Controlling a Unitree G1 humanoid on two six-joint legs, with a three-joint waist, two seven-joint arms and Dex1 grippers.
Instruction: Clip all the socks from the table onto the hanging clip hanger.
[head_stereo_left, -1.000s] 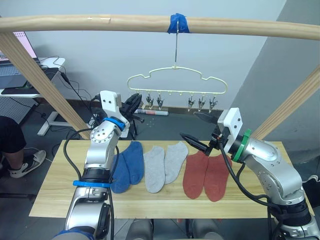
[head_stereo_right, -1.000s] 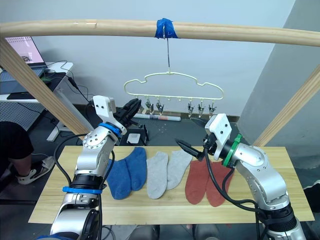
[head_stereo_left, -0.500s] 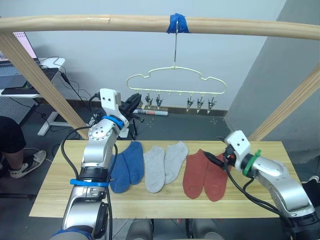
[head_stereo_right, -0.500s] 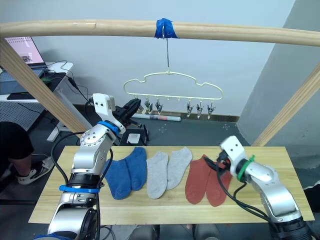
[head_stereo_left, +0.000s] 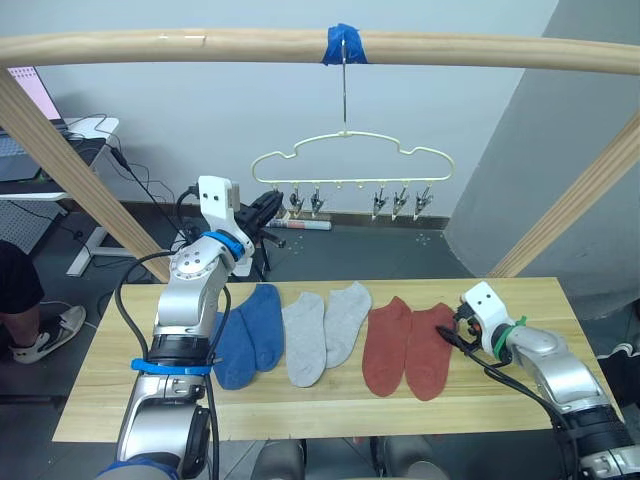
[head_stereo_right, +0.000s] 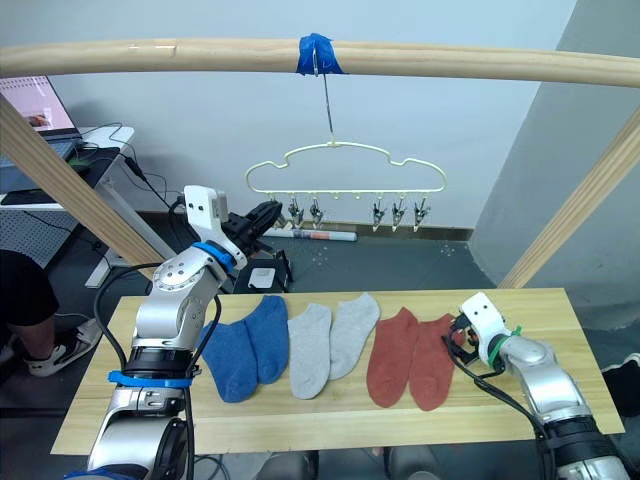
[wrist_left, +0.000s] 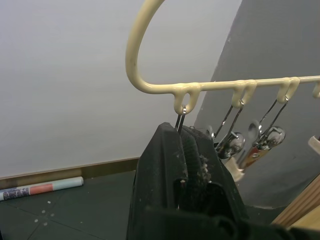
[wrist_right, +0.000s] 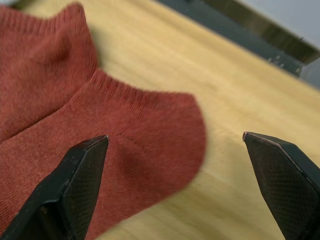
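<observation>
Six socks (head_stereo_left: 323, 332), blue, grey and rust-red pairs, lie flat on the table (head_stereo_left: 100, 380) below the empty-clipped clip hanger (head_stereo_left: 350, 165).

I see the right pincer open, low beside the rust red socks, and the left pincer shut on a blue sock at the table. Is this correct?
Not quite: the left pincer is shut on a small silver clip of the pale-yellow wire clip hanger, as the left wrist view shows. The two blue socks lie untouched on the pale wooden table. The right pincer is open beside the rust red socks.
</observation>
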